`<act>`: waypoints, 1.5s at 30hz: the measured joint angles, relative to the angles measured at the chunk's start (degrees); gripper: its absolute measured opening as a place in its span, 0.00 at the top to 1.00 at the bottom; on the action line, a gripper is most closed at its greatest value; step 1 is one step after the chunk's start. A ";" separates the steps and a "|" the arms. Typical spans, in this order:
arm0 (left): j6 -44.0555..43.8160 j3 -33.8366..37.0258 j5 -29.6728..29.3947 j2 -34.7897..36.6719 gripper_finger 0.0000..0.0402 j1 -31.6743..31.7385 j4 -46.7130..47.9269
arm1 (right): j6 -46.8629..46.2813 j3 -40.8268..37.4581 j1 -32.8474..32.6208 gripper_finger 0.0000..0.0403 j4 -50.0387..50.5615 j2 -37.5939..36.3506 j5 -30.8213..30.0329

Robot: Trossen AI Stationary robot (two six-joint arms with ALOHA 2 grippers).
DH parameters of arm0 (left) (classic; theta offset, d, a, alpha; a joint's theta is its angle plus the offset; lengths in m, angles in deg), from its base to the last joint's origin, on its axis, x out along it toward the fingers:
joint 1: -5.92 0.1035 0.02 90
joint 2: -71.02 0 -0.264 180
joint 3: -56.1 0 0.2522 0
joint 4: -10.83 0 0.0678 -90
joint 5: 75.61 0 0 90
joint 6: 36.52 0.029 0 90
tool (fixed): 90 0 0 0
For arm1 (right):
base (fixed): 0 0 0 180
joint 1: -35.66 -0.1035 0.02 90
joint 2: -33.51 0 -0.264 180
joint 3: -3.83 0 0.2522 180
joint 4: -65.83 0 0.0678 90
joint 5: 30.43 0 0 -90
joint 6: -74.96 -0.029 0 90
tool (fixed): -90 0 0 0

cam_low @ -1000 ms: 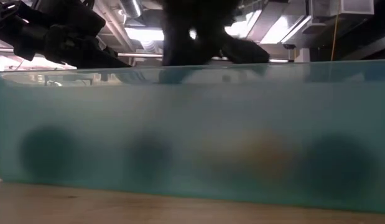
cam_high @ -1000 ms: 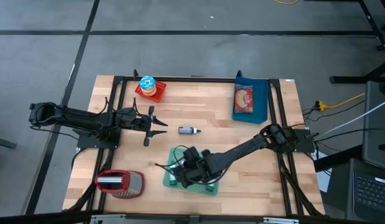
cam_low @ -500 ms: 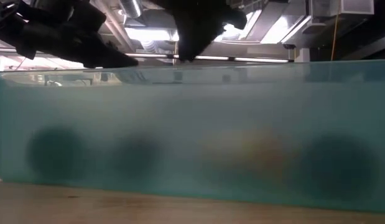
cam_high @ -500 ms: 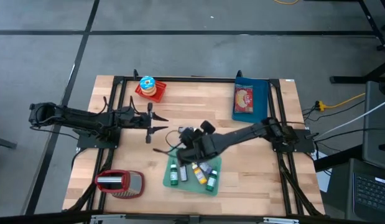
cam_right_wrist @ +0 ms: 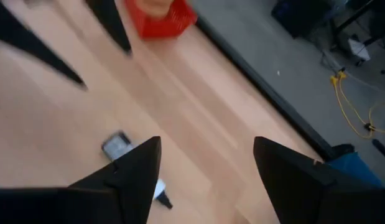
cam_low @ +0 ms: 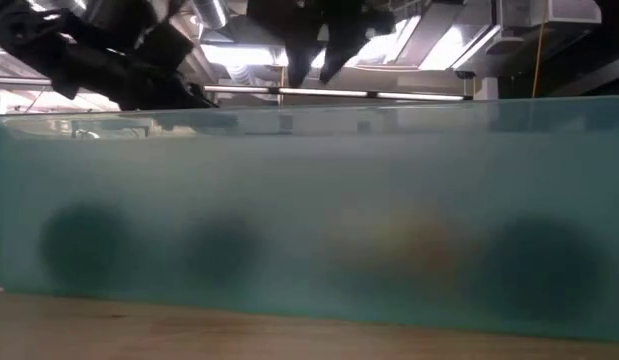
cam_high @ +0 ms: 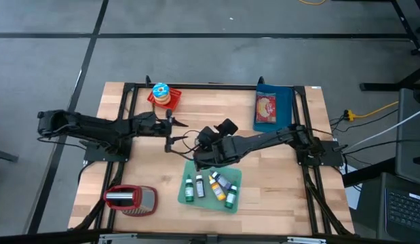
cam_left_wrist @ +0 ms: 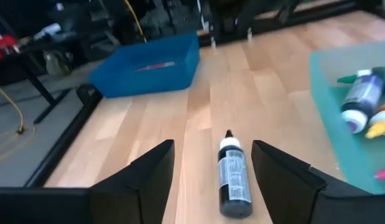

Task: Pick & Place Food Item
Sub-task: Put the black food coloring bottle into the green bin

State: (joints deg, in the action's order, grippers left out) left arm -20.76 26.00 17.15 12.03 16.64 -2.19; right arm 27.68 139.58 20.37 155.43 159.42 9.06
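Note:
A small black bottle with a white neck lies on its side on the wooden table, and shows too in the right wrist view. My left gripper is open and level, well above the table and short of the bottle, touching nothing. My right gripper is open above the bottle and slants down toward the far left. Near it stands a teal tray holding several small bottles.
A red basket with a doughnut stands at the far left. A blue bin with a food packet is at the far right. A red and silver item lies near left. The tray's wall fills the low view.
My right gripper has risen out of the teal tray and gone toward the far edge, turning as it went, and now hangs over the black bottle. My left gripper has moved toward the table's right and far edge, still short of the bottle.

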 joint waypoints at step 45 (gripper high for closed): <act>-4.29 -14.12 -0.26 15.29 0.47 1.42 19.14 | 13.16 -24.69 4.53 0.47 -18.54 -9.65 1.05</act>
State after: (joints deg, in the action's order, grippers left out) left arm -25.05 11.88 16.90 27.32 18.06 16.95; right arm 40.84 114.89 24.90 136.89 149.77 10.11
